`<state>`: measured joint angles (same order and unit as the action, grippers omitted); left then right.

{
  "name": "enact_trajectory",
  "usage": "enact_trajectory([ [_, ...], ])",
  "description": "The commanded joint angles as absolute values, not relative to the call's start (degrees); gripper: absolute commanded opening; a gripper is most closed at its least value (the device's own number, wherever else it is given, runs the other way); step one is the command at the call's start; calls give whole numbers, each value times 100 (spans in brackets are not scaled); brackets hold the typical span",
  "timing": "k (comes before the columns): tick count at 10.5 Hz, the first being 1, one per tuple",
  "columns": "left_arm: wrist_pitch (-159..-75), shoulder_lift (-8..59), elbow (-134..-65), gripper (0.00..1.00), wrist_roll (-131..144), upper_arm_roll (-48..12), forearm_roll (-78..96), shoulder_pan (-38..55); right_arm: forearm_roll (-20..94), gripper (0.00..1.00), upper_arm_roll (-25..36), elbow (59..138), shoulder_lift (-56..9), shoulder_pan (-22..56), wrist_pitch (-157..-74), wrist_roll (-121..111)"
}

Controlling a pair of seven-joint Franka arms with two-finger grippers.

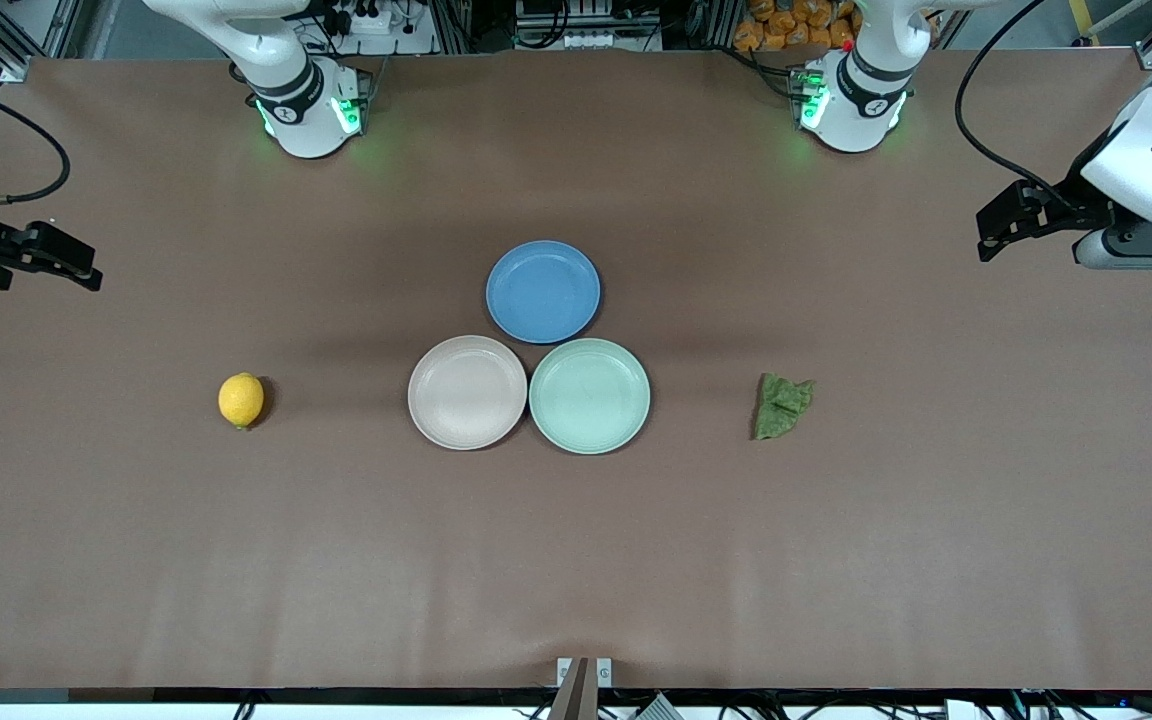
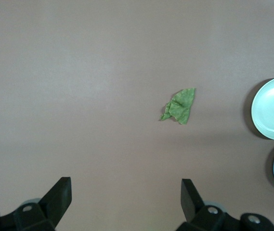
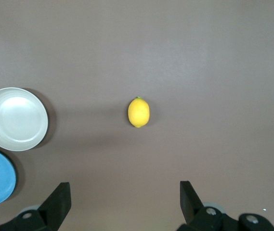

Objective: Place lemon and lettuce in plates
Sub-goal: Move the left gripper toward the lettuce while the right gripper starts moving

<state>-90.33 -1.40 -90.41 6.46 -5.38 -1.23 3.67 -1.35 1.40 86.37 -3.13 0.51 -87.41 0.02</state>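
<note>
Left wrist view lettuce (image 2: 179,106), right wrist lemon (image 3: 138,112)

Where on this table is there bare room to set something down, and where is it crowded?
Bare table lies between the lemon and the beige plate, between the green plate and the lettuce, and all along the camera edge. Crowded: the beige, green and blue plate cluster, rims nearly touching.

yellow lemon (image 1: 241,400), olive-green lettuce (image 1: 782,405), brown table (image 1: 836,560)
</note>
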Motion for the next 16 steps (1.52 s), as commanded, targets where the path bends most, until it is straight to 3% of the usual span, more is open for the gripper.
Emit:
enact_trajectory([
  [1,-8974,-263,-9087,100,414,-571,-167,325,-342,100,132,8631,-290,105,-8754,44],
  [10,-9053,719,-9044,100,527,-571,-26,439,-281,100,141,8657,-299,97,-8938,97],
  [16,-9624,1458,-9044,100,764,-571,448,624,-281,100,132,8675,-378,106,-9070,97],
])
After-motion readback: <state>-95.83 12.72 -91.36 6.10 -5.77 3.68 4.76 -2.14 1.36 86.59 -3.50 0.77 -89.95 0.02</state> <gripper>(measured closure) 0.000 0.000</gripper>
